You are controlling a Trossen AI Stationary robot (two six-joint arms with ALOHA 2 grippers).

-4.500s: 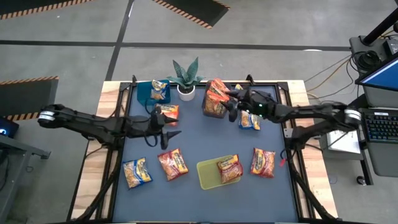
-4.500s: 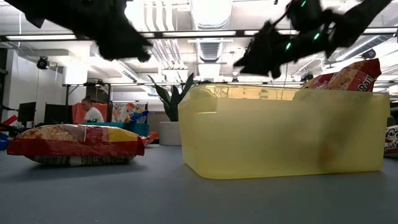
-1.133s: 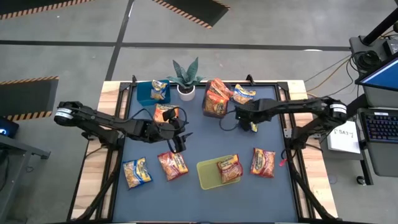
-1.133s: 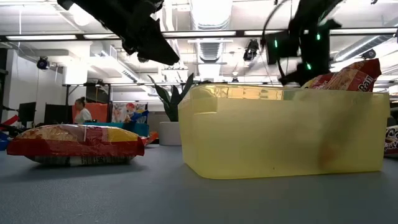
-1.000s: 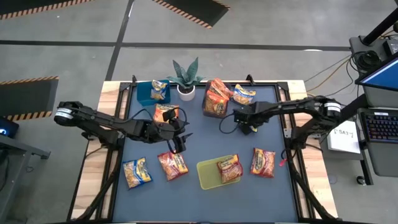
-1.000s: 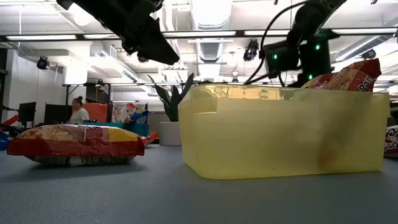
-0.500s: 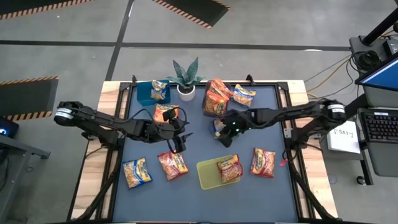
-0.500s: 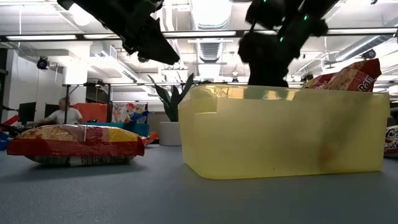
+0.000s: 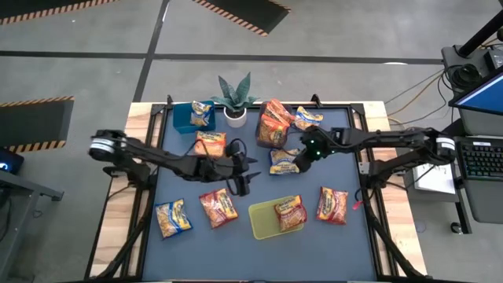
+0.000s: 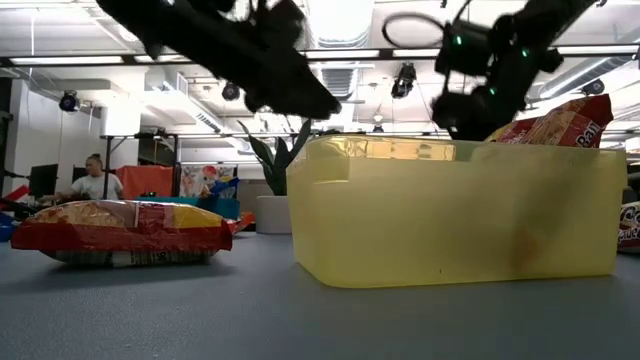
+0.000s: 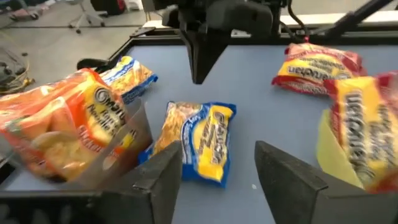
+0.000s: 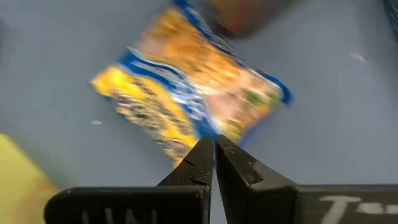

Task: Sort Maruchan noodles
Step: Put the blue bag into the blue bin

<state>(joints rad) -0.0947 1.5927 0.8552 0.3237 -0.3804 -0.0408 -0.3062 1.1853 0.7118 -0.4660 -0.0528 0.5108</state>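
while the right tool (image 12: 214, 146) is pressed together, the blurred noodle packet (image 12: 189, 102) lies free.

Maruchan noodles (image 9: 283, 160); scattered flat, some binned

A potted plant (image 9: 233, 101) is set at the table's far edge, with one bin (image 9: 187, 116) to its left and another bin (image 9: 271, 130) to its right, each with noodle packets in it. A third bin (image 9: 263, 222) is placed near the front, holding one packet (image 9: 291, 214). Loose packets (image 9: 219, 208) are spread on the mat (image 9: 259, 177) either side of it, and another packet (image 9: 283, 160) lies at mid-table between the two arms
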